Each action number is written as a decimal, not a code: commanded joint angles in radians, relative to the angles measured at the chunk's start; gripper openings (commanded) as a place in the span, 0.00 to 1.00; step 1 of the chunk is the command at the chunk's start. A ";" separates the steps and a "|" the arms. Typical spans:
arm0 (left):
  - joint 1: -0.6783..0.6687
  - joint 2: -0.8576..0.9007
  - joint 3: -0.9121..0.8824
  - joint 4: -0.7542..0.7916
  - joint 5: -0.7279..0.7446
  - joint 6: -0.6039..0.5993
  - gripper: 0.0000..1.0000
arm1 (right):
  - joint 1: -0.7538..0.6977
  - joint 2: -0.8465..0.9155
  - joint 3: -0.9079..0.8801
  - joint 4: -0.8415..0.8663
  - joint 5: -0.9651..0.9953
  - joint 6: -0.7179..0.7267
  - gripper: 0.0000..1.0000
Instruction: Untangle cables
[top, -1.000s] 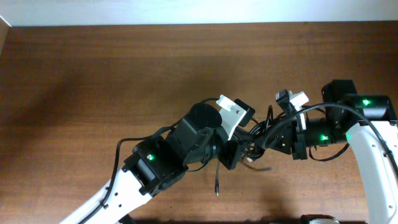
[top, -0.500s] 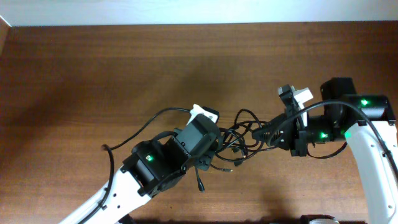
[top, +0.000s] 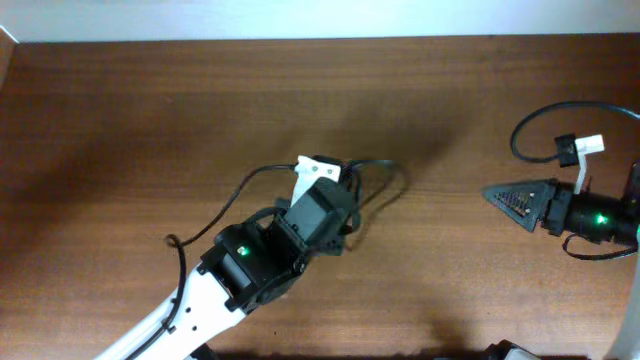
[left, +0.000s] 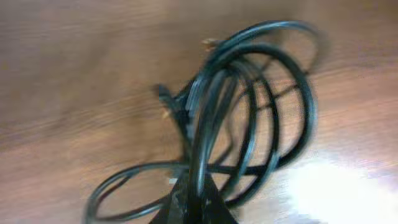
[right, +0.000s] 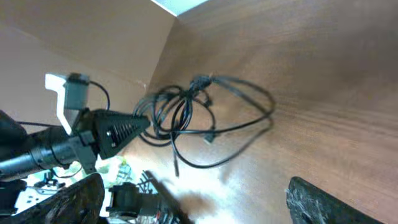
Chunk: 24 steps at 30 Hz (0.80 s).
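The cables (top: 385, 180) form a bundle of thin black loops above the brown table (top: 150, 110), just right of the left arm's white camera mount (top: 318, 170). My left gripper (left: 193, 200) is shut on one strand, and the other loops (left: 261, 106) fan out beyond it, blurred. From the right wrist view, the left gripper (right: 121, 132) pinches the bundle (right: 177, 115), and a loose plug end (right: 176, 167) hangs above the wood. My right gripper (top: 490, 192) stands well to the right of the cables. It is open, with its fingers (right: 336, 202) wide apart and nothing between them.
The left arm's own thick wire (top: 215, 215) arcs out to its left. The right arm's wire (top: 535, 125) loops above its wrist. A pale wall (top: 300, 18) runs along the table's far edge. Clutter (right: 124, 180) lies beyond the table's near side.
My right gripper has opened, let go of the cables and drawn back to the right. The left gripper has carried the whole bundle down and to the left.
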 joint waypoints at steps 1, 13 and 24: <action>0.001 -0.004 0.005 0.110 0.135 -0.027 0.00 | 0.028 -0.015 0.008 -0.067 0.035 -0.101 0.93; 0.000 -0.004 0.005 0.393 0.551 -0.027 0.00 | 0.492 -0.015 0.008 0.056 0.050 -0.173 0.93; 0.000 -0.004 0.005 0.411 0.602 -0.081 0.00 | 0.492 -0.015 0.008 0.049 0.023 -0.172 0.38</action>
